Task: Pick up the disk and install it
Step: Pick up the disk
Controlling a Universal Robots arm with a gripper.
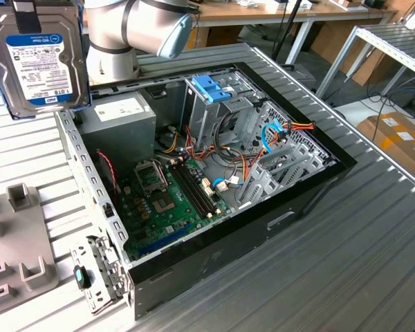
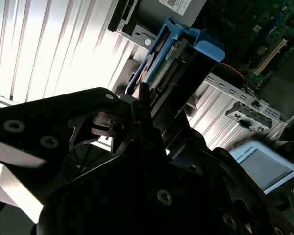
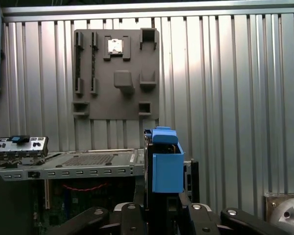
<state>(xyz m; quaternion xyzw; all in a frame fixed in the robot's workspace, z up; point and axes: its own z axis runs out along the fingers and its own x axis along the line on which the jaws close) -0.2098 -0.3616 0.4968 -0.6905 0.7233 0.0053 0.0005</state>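
End effector [image 3: 166,193] tight on the disk [image 1: 38,59]

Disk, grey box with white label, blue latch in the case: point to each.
disk [image 1: 38,62]: exterior view, blue-and-white label.
grey box [image 1: 121,108]: exterior view, white label.
blue latch [image 1: 211,88]: exterior view, ridged top.

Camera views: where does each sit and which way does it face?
Exterior view: off the arm, looking down into the open computer case; the arm shows.
First wrist view: on the wrist, facing a grey fixture board; gripper shows.
Second wrist view: on the wrist, facing the case wall; gripper shows.
All three share the disk, in the gripper.
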